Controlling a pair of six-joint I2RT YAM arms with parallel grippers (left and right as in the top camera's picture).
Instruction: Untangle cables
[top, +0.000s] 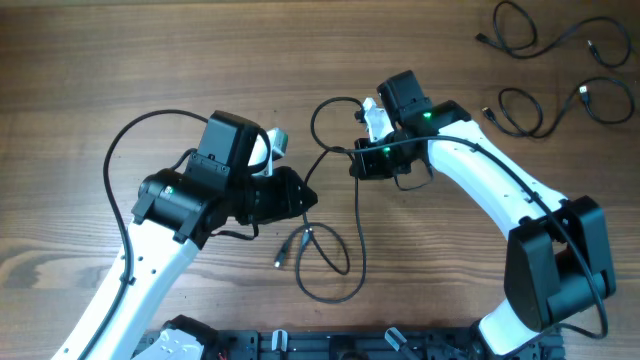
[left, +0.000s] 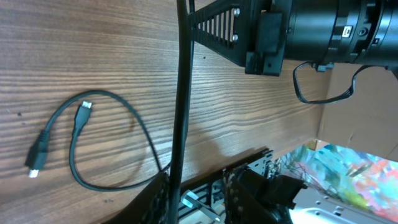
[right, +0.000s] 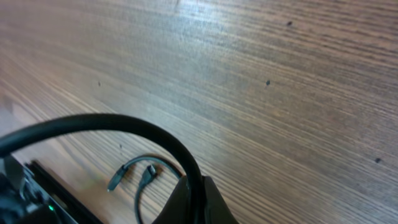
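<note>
- Three thin black cords are noted on the brown wood-grain table (top: 100, 60).
- One of them, the middle cord (top: 360, 230), lies at frame centre between the two arms. A small loop is seen at its upper end and a wider loop at lower centre.
- Its two small silvery-tipped plugs (top: 281, 260) lie close together on the wood.
- The upper-right cord (top: 565, 38) is loosely coiled in the upper right corner. The right-edge cord (top: 519, 90) lies just below it, not touching. Both are well apart from the grippers.
- The black left gripper (top: 300, 190) is pointed right, at the middle cord. In the left wrist view that cord (left: 181, 93) is seen as a straight line from top to bottom. The jaws are slightly open.
- The black right gripper (top: 358, 155) has its jaws narrow, closed on the middle cord. In the right wrist view the cord (right: 112, 121) arcs into the dark fingers (right: 193, 199) at lower centre.
</note>
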